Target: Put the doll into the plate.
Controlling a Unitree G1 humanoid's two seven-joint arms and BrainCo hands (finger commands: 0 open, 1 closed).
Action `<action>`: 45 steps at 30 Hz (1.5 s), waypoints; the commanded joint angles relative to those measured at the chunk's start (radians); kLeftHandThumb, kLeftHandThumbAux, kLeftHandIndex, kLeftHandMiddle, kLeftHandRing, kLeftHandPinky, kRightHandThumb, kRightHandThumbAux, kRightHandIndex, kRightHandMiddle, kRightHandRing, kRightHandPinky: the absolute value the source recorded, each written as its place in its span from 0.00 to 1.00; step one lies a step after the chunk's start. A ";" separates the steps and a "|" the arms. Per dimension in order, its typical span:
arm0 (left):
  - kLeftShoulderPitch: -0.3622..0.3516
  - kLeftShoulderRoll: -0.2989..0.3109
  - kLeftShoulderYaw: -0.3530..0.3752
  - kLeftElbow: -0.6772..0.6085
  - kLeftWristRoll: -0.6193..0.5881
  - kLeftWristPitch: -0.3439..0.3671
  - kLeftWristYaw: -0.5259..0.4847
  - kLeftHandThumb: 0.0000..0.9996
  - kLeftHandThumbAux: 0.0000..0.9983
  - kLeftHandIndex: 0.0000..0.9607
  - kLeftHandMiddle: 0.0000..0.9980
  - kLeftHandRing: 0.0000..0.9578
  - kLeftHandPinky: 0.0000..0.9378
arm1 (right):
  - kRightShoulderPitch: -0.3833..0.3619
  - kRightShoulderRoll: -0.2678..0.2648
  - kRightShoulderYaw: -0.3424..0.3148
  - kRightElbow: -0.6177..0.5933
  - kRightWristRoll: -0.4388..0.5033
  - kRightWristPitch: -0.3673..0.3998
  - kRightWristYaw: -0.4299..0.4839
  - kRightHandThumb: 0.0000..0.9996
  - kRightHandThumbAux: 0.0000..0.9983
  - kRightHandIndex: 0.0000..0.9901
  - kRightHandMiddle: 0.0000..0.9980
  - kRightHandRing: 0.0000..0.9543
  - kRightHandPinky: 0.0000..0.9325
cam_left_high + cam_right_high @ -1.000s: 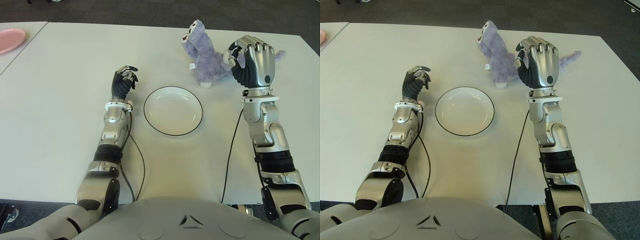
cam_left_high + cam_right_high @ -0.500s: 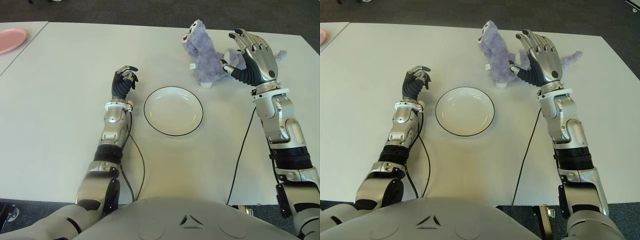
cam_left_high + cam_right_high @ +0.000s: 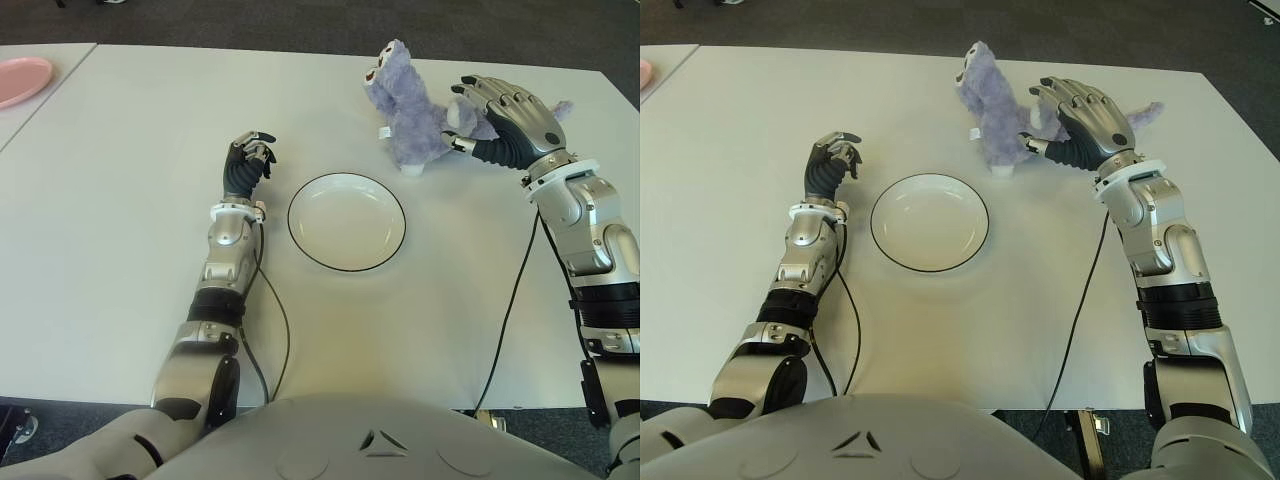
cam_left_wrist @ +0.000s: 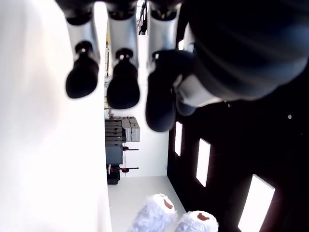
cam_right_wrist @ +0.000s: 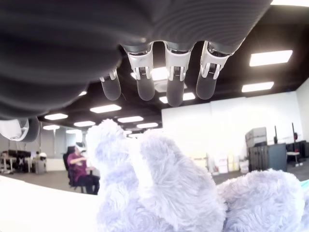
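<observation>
On the table [image 3: 120,200], right hand [image 3: 505,125] fingers spread over doll [image 3: 405,110], plate [image 3: 346,222] nearby.

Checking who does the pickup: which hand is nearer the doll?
Right. The right hand hovers open over the doll's back; the left hand shows beside the plate, on its left, apart from the doll.

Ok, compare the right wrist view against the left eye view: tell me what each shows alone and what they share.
Only the right wrist view: ceiling lights and a seated person far behind. Only the left eye view: the white plate, a pink plate on the neighbouring table, and the left hand curled left of the white plate. Both: the purple doll with the right hand open over it, not gripping.
</observation>
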 commanded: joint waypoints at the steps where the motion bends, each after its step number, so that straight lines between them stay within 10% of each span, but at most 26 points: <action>1: 0.108 -0.038 0.006 0.107 -0.024 -0.004 0.002 0.72 0.70 0.46 0.74 0.79 0.77 | -0.044 -0.012 0.028 0.076 0.003 -0.039 0.008 0.40 0.18 0.00 0.00 0.00 0.00; 45: 0.109 -0.013 0.013 0.113 -0.010 -0.032 0.006 0.71 0.70 0.46 0.73 0.79 0.78 | -0.375 -0.004 0.228 0.651 -0.071 -0.161 -0.130 0.46 0.18 0.00 0.00 0.00 0.00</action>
